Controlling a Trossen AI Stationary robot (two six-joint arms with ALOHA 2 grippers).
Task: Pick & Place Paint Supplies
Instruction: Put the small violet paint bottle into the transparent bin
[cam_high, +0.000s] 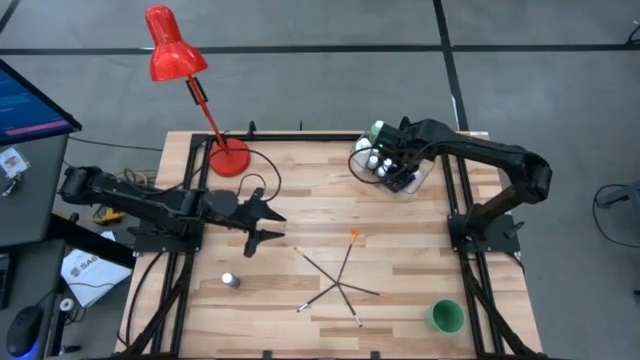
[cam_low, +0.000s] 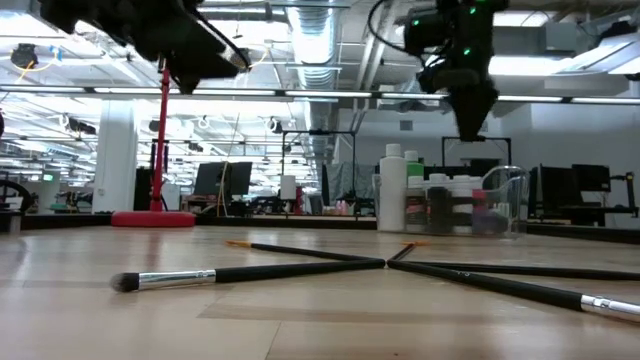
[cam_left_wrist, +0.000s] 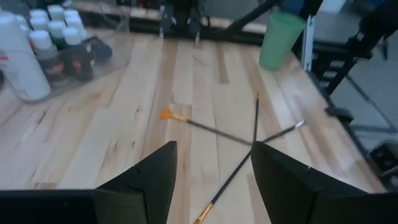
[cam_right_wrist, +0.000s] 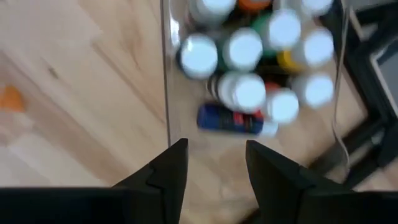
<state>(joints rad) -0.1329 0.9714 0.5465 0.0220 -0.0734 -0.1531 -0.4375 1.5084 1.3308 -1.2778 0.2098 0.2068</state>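
Clear tub (cam_high: 432, 172) at table edge; right claw (cam_high: 393, 172) open above; left claw (cam_high: 272, 226) open, mid-table.

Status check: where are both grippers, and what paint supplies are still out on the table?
Right gripper open over tub, empty. Left gripper open, hovering mid-table. One small bottle and brushes still loose. Nothing blocking.

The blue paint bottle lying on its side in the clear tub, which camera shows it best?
The right wrist view: the blue bottle fills mid-frame beside upright white caps. The other views show only the tub, not this bottle.
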